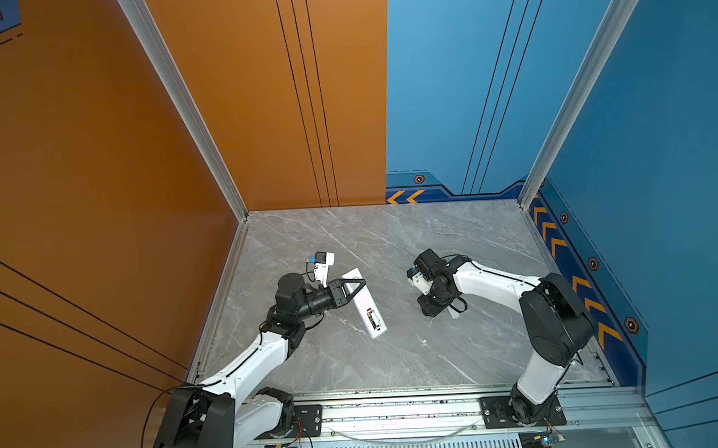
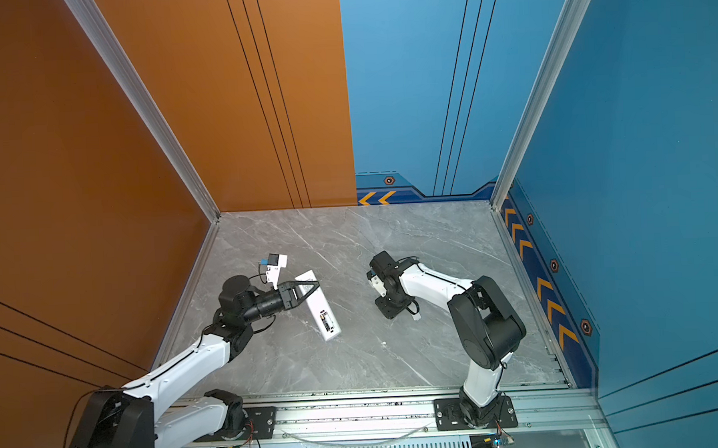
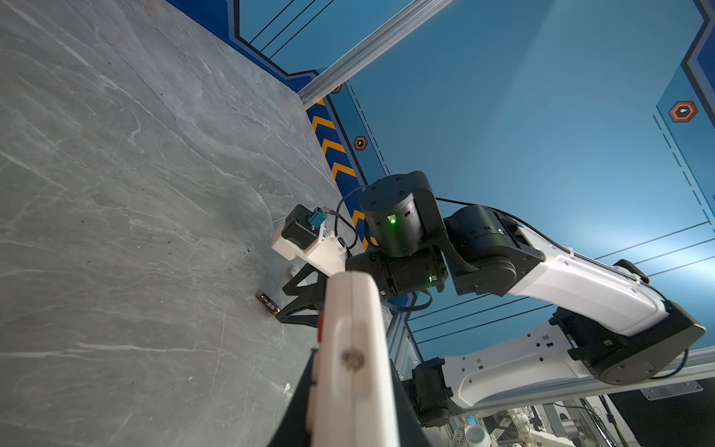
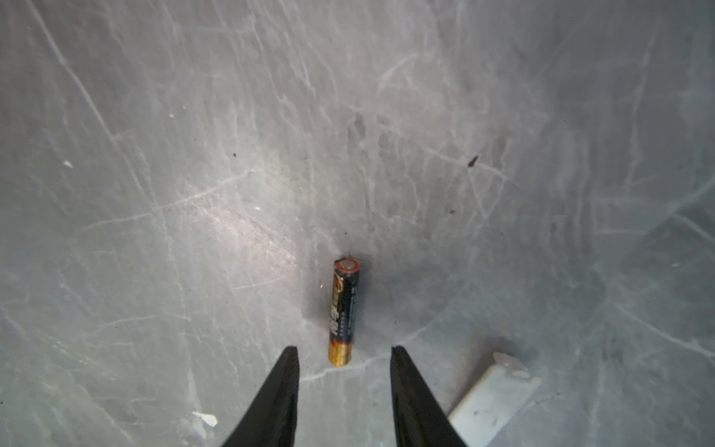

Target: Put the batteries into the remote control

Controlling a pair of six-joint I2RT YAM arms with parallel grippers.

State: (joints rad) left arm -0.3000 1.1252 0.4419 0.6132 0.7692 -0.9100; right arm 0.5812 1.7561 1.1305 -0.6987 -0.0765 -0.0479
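Altogether: one remote control (image 1: 363, 306), one seated battery (image 1: 371, 316), one loose battery (image 4: 342, 313), one white cover piece.

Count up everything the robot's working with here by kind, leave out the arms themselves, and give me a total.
Remote control: 1
Batteries: 2, a loose battery lying flat and a seated battery in the remote's open recess
White cover piece: 1
Total: 4
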